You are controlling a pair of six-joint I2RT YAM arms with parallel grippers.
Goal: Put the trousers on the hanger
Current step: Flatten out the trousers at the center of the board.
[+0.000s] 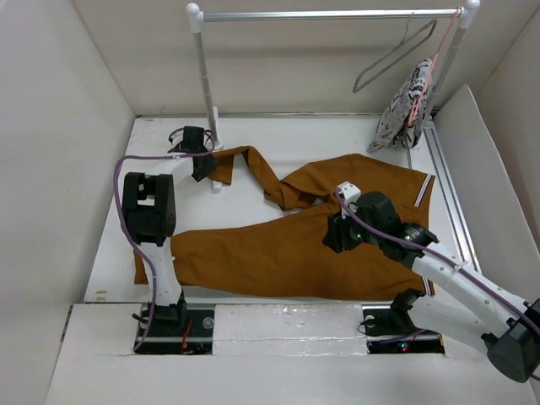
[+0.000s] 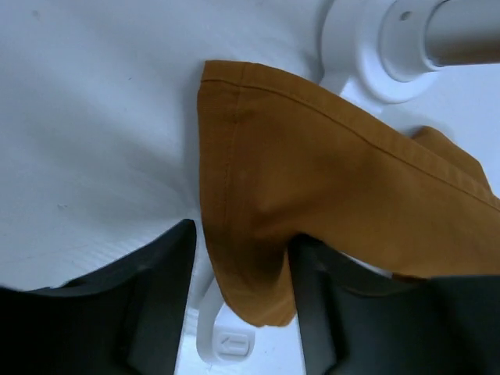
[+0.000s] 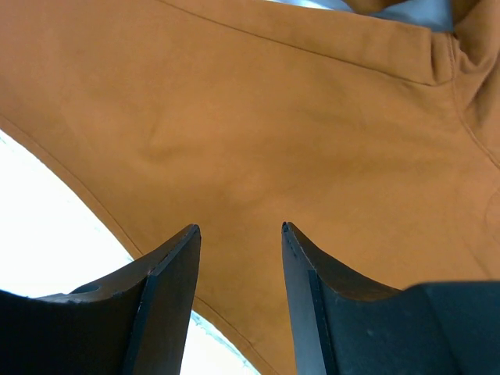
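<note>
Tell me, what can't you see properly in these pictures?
1. The left gripper: in the left wrist view the trousers fill the gap, hiding whether it pinches them.
2. The hanger: in the wrist views it is out of sight.
3. Middle of the trousers: in the top view the right gripper covers it.

Trousers (image 1: 253, 253) were rust-brown cloth, matt and smooth, with stitched seams. Hanger (image 1: 395, 59) was thin grey metal wire. Rail (image 1: 329, 14) looked shiny metal. Worktop (image 1: 321, 135) looked white, matt, smooth. Left hand (image 2: 242, 305) and right hand (image 3: 241, 266) had matt black plastic fingers.
</note>
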